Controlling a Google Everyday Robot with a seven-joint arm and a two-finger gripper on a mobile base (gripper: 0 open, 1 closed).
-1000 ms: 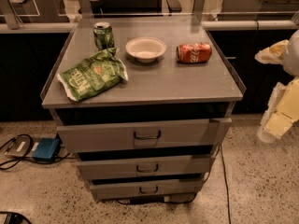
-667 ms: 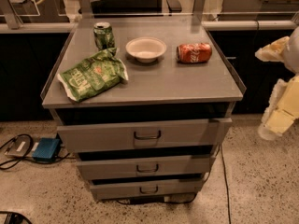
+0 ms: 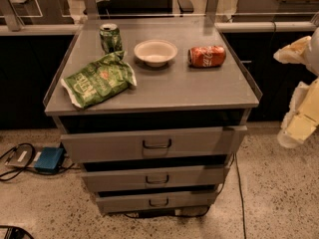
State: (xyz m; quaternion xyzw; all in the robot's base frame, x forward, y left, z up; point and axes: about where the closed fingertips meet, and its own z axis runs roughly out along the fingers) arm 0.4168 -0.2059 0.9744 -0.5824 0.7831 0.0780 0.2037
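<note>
A grey drawer cabinet (image 3: 169, 91) stands in the middle of the view. On its top lie a green chip bag (image 3: 98, 79) at the front left and an upright green can (image 3: 110, 38) behind the bag. A white bowl (image 3: 155, 52) sits in the middle, and a red soda can (image 3: 207, 56) lies on its side to the right. My gripper (image 3: 297, 126) hangs at the right edge of the view, beside the cabinet and above its top. It holds and touches nothing that I can see. The red can is the object nearest to it.
The cabinet has three drawers with handles: top (image 3: 157, 144), middle (image 3: 157, 179) and bottom (image 3: 159, 202). A blue box (image 3: 49, 159) with cables lies on the speckled floor at the left. A dark counter with rails (image 3: 35, 30) runs behind the cabinet.
</note>
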